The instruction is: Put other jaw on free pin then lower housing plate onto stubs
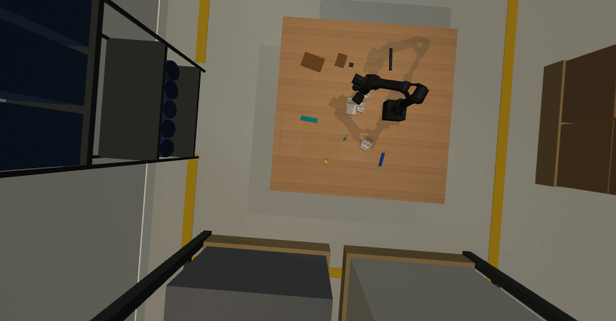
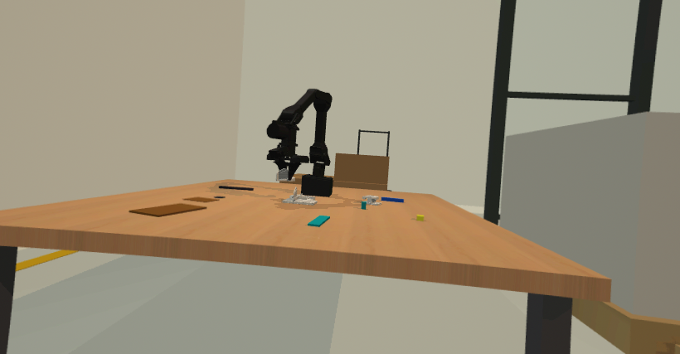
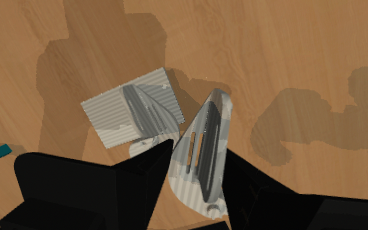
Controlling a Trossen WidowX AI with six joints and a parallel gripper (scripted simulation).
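Observation:
My gripper is shut on the loose jaw, a pale grey slotted piece with a toothed rounded end. It holds the jaw above the table, close to the base in the wrist view. The pale ribbed base lies on the table. The fitted jaw stands on it, with its lower end partly behind a finger. The free pin cannot be made out. The pale housing plate lies apart on the table, nearer the blue bar, and is outside the wrist view.
A teal strip, small teal block, yellow cube and blue bar lie around. Brown plates and a black bar lie on the other side.

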